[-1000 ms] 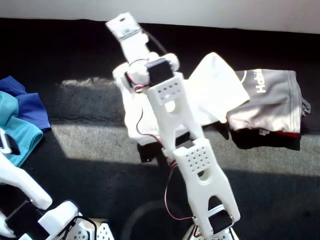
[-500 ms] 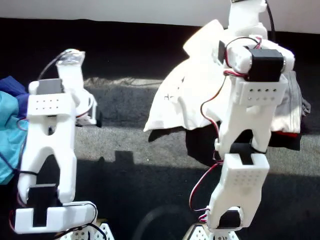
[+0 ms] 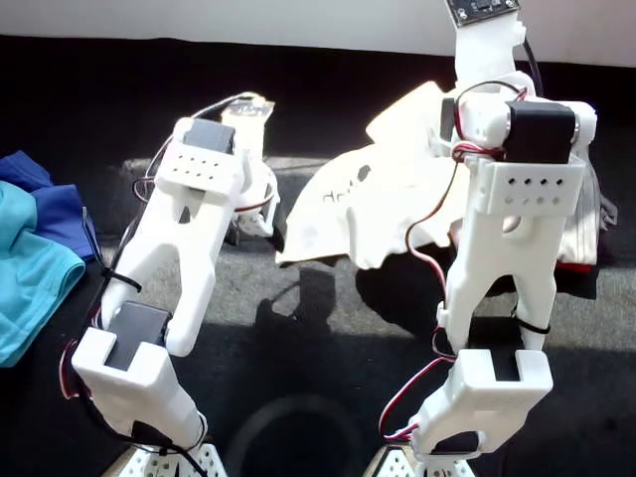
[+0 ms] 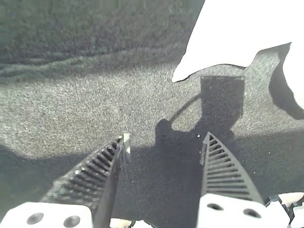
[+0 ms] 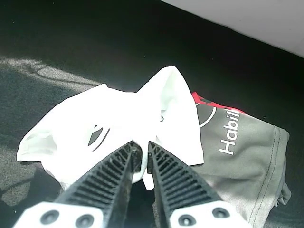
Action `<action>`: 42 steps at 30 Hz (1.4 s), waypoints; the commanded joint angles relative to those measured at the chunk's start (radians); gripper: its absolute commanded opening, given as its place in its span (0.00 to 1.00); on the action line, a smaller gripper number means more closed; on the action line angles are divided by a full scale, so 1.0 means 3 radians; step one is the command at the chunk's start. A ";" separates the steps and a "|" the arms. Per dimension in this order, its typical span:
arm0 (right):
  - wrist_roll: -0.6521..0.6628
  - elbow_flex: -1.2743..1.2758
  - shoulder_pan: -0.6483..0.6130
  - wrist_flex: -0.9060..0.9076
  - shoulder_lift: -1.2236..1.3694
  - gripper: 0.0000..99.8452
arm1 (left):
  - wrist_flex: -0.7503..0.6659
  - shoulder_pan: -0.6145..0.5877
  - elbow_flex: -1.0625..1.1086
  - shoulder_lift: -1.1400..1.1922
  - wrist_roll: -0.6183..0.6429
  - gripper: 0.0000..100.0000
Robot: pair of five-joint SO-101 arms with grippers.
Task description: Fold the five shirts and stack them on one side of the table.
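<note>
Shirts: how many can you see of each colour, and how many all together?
white shirt: 1
grey shirt: 1
dark blue shirt: 1
turquoise shirt: 1
Total: 4 shirts
The red edge beside the grey one may be part of it or another shirt; I cannot tell.

A robot lab bench: dark felt tabletop (image 3: 288, 348), plain white wall (image 3: 149, 18).
</note>
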 commanded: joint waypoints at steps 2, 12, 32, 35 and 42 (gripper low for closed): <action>0.0143 -0.0008 0.0054 0.0018 -0.0187 0.01 | -0.0189 0.0146 -0.0192 0.0176 -0.0087 0.24; 0.0189 -0.0008 0.0243 0.0018 -0.0187 0.01 | -0.0445 0.0263 -0.0560 0.1005 -0.0107 0.17; 0.0194 0.0018 0.0355 0.0018 -0.0171 0.01 | -0.0419 0.0524 -0.1281 0.1639 -0.0097 0.09; 0.0194 0.0018 0.0355 0.0018 -0.0171 0.01 | -0.0419 0.0534 -0.1286 0.1639 -0.0097 0.01; 0.0189 0.0018 0.0355 0.0013 -0.0166 0.01 | -0.0271 0.0519 -0.1297 0.1629 -0.0107 0.01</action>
